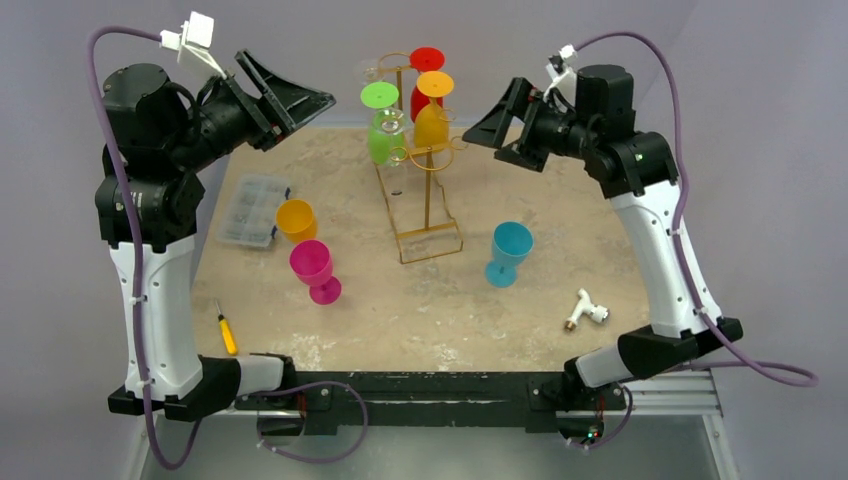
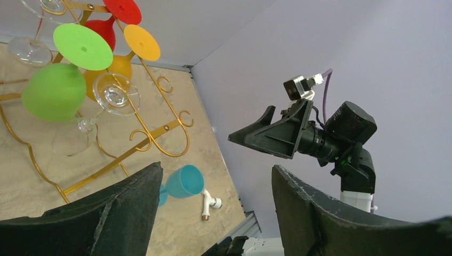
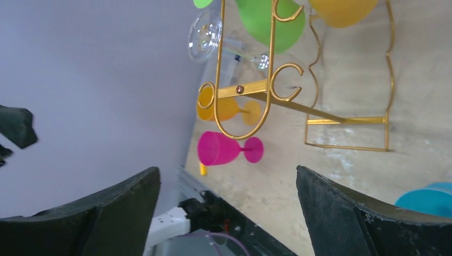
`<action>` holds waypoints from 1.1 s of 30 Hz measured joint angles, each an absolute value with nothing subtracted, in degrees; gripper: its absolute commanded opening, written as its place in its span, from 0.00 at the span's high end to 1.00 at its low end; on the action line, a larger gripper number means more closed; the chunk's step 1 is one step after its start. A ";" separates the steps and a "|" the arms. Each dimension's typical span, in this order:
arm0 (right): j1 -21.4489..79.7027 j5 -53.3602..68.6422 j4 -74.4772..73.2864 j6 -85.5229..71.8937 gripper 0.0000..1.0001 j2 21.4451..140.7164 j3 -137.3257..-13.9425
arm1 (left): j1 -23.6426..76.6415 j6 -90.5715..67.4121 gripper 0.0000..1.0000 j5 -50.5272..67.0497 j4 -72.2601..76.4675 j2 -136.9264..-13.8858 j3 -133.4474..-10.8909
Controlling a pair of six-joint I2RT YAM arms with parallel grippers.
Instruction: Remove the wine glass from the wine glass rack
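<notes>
The gold wire wine glass rack (image 1: pixel 428 190) stands at the table's back centre. Upside down on its hooks hang a green glass (image 1: pixel 382 138), an orange glass (image 1: pixel 431 125), a red glass (image 1: pixel 422 98) and two clear glasses, one low (image 1: pixel 400 150) and one high (image 1: pixel 370 70). My left gripper (image 1: pixel 295 95) is open and empty, raised left of the rack. My right gripper (image 1: pixel 492 118) is open and empty, raised right of it. The left wrist view shows the green glass (image 2: pixel 53 90), a clear glass (image 2: pixel 114 96) and the rack's arms (image 2: pixel 160 128). The right wrist view shows the rack (image 3: pixel 266 90).
On the table stand an orange glass (image 1: pixel 296 220), a magenta glass (image 1: pixel 314 270) and a teal glass (image 1: pixel 509 252). A clear compartment box (image 1: pixel 250 210) lies at the left, a yellow screwdriver (image 1: pixel 228 330) front left, and a white pipe fitting (image 1: pixel 585 310) front right.
</notes>
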State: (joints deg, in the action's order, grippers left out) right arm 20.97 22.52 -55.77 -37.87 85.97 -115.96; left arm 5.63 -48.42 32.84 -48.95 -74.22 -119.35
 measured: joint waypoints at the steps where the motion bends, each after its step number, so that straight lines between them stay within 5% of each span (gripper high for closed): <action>1: 19.53 24.51 -52.53 -40.18 0.02 84.40 -112.64 | 5.63 -48.42 0.27 32.86 -48.95 -74.19 -119.35; 8: 12.95 32.47 -39.44 -51.57 0.08 82.94 -105.73 | 5.63 -48.34 0.29 32.80 -48.88 -73.82 -117.54; 18: 13.26 39.94 -27.33 -60.55 0.31 88.62 -109.03 | 5.63 -49.23 0.34 32.77 -42.83 -72.53 -104.60; 25: 14.92 41.32 -27.90 -61.84 0.46 98.02 -120.55 | 5.65 -53.08 0.39 32.77 -34.13 -72.88 -94.11; 33: 18.61 39.72 -37.58 -58.57 0.50 107.50 -135.26 | 6.04 -59.07 0.46 30.63 -22.79 -74.35 -84.68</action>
